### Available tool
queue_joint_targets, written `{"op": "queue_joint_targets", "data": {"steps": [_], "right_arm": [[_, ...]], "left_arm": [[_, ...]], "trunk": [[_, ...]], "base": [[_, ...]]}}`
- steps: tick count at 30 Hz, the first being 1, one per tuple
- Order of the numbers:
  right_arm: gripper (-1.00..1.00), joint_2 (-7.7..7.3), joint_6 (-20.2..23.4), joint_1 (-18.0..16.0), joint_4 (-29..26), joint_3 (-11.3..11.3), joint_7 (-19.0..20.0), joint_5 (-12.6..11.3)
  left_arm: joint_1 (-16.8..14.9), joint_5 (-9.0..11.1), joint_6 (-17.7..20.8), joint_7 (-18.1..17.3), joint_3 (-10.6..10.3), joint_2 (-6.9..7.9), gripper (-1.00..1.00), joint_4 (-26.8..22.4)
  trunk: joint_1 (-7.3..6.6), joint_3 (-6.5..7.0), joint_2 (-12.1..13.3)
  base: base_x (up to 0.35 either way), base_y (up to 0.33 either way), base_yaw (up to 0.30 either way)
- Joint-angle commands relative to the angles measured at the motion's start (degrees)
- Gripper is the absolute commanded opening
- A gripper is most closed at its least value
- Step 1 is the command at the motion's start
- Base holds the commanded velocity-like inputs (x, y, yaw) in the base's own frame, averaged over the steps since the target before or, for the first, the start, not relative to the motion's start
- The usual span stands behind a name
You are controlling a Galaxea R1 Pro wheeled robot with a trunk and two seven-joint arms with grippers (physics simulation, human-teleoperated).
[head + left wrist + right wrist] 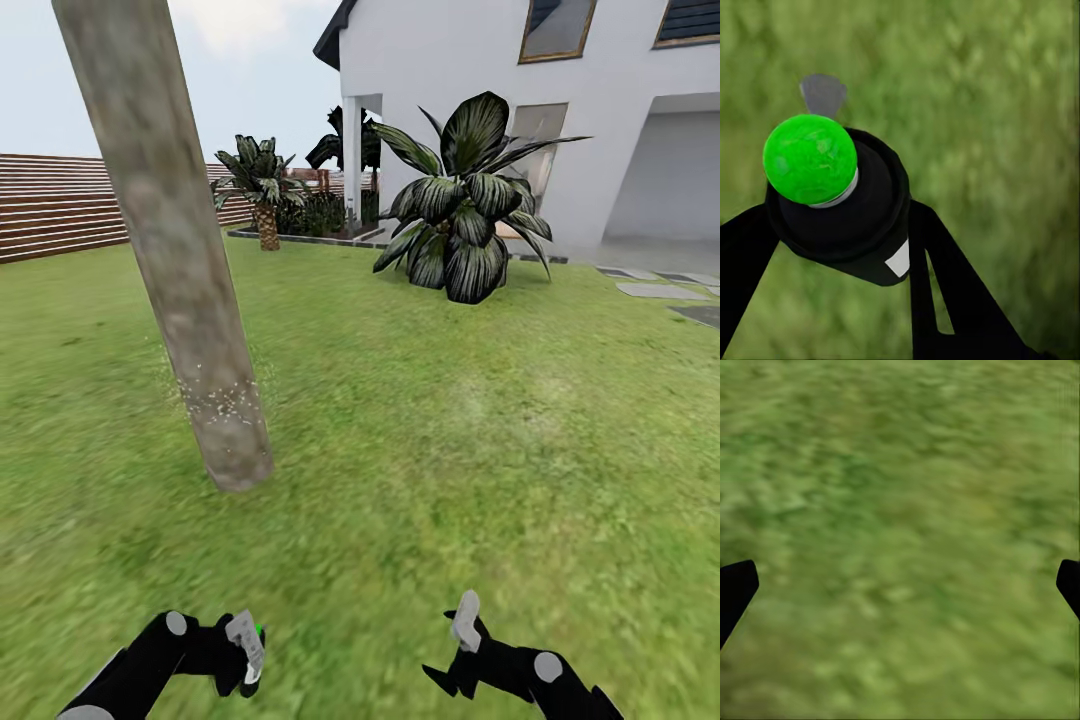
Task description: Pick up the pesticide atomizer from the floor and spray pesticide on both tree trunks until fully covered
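Observation:
One tree trunk (180, 250), thick and pale grey-beige, leans across the left of the head view and meets the grass (450, 420) ahead of my left arm. White specks dot a band low on it (222, 398). My left gripper (245, 650) is shut on the pesticide atomizer (840, 210), a dark cylinder whose round top (810, 157) shows bright green; a green glint of it shows beside the fingers (258, 631). My right gripper (450, 650) hangs open over bare grass, with its fingertips (735, 589) far apart and nothing between them.
A big dark-leaved plant (460, 200) and a short palm (262, 190) stand ahead before a white house (480, 90). A brown slat fence (50, 205) runs along the left. Grey stepping stones (655, 290) lie at the right.

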Motion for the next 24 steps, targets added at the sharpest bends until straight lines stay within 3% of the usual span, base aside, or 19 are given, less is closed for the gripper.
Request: {"op": "queue_joint_targets", "data": {"steps": [1,4,6,9,10,14,18,21,24], "right_arm": [[1.00,0.09,-0.33,-0.05,-0.01,-0.47,0.37,0.60],[1.00,0.23,-0.39,-0.09,0.06,-0.18,0.51,0.74],[1.00,1.10,-0.40,-0.14,-0.01,2.06,0.51,1.91],[1.00,2.12,-0.40,-0.20,-0.25,4.01,0.51,2.66],[-1.00,2.29,-0.40,-0.28,-0.55,4.27,0.55,2.73],[-1.00,2.71,-0.40,-0.53,-0.80,4.60,0.60,2.87],[-1.00,2.96,-0.38,-1.42,-0.81,4.63,2.51,2.88],[-1.00,4.68,-0.39,-2.25,-0.88,4.63,6.45,2.92],[-1.00,5.52,-0.40,-2.50,-0.83,4.69,7.86,2.90]], "left_arm": [[0.02,-0.12,0.26,-0.26,-0.05,-0.05,-1.00,-0.12],[0.12,-0.17,-0.10,-0.24,-0.66,-0.44,-1.00,-0.06],[0.09,-0.32,-0.06,-0.25,-2.89,-1.28,-1.00,0.00],[0.06,-0.26,0.29,-0.25,-4.60,-1.92,-1.00,0.03],[0.07,-0.30,0.31,-0.25,-4.87,-2.22,-1.00,0.03],[0.05,-0.39,0.20,-0.25,-5.31,-3.03,-1.00,0.03],[-0.02,-0.42,0.16,-0.25,-7.77,-4.31,-1.00,-0.03],[-0.02,-0.42,0.23,-0.25,-9.41,-4.97,-1.00,-0.05],[-0.02,-0.49,0.27,-0.25,-10.81,-5.45,-1.00,-0.06]], "trunk": [[-0.01,-0.05,-0.02],[-0.01,-0.05,-0.02],[-0.01,-0.05,-0.02],[-0.01,-0.05,-0.02],[-0.01,-0.05,-0.02],[-0.01,-0.05,-0.02],[-0.01,-0.05,-0.02],[-0.01,-0.05,-0.02],[-0.01,-0.05,-0.02]], "base": [[0.000,0.000,0.000],[0.000,0.000,0.000],[0.000,0.000,0.000],[0.000,0.000,0.000],[0.000,0.000,0.000],[0.000,0.000,0.000],[0.000,0.000,0.000],[0.000,0.000,0.000],[0.000,0.000,0.000]]}}
